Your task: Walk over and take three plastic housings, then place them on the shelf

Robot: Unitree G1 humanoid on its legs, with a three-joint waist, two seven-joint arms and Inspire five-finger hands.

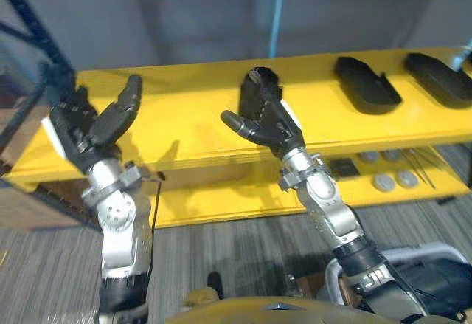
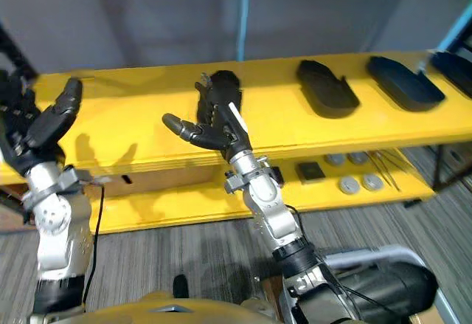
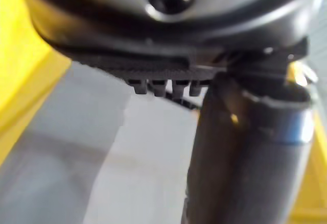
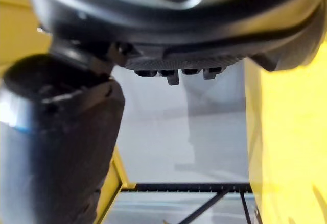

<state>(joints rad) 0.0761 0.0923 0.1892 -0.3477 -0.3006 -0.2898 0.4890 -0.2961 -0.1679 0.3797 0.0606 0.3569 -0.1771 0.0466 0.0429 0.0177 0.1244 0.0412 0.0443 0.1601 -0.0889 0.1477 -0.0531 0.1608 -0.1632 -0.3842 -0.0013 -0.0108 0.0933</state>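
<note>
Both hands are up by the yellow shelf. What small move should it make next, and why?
Probably draw the right hand back from the shelf: it and the left hand are open and empty, and housings already lie there.

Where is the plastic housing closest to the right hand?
In the left eye view, the housing lies on the yellow shelf, directly behind the right hand's fingers, beside another housing.

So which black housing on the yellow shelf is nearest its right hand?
The leftmost housing, just behind the right hand's fingers; the others lie farther right.
</note>
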